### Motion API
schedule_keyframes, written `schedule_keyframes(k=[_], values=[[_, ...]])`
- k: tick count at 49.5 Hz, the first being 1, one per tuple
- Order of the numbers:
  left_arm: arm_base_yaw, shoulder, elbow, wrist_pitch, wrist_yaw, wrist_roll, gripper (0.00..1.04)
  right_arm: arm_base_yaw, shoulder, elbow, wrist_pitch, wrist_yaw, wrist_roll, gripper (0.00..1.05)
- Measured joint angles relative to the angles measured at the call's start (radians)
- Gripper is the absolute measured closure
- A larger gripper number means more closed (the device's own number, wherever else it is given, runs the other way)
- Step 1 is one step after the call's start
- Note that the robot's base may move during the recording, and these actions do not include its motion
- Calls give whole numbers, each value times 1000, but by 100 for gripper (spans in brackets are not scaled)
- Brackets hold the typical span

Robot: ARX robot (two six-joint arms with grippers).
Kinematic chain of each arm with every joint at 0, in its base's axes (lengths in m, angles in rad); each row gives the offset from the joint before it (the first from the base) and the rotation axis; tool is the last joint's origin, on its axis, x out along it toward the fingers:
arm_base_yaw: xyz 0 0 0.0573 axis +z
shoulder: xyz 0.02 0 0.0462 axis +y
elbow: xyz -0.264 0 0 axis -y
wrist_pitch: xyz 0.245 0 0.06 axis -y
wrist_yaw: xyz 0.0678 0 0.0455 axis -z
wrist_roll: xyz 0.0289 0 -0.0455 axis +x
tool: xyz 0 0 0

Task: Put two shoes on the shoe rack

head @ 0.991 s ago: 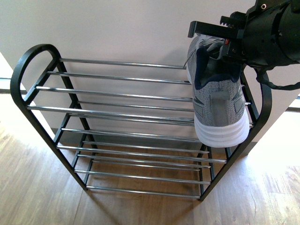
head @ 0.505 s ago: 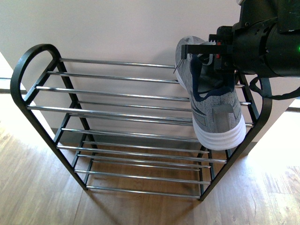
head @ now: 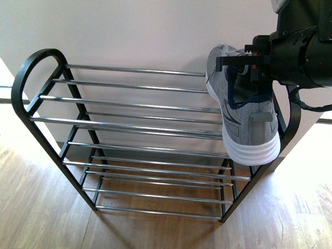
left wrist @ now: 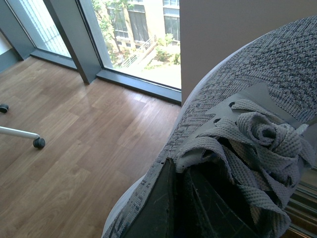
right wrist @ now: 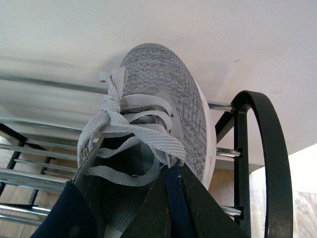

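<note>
Status: grey shoe (head: 244,114) at 3 o'clock end of shoe rack (head: 135,70).
Grip: right tool (head: 241,65) grasps it; left tool (left wrist: 183,208) grasps second shoe (left wrist: 257,74).

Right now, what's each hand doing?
Left hand: closed on a second grey shoe.
Right hand: closed on a grey shoe at the shoe rack top tier.
</note>
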Motion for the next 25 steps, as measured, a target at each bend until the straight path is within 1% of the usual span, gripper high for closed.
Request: schedule_keyframes(k=[23,24,25], values=[[0,0,0,0,0,0,103,-39,23,10,6,-7,-57,103],[0,0,0,0,0,0,103,-39,23,11,7,-9,-57,100],[0,0,0,0,0,0,103,-39,23,12,8,-21,-55,95]])
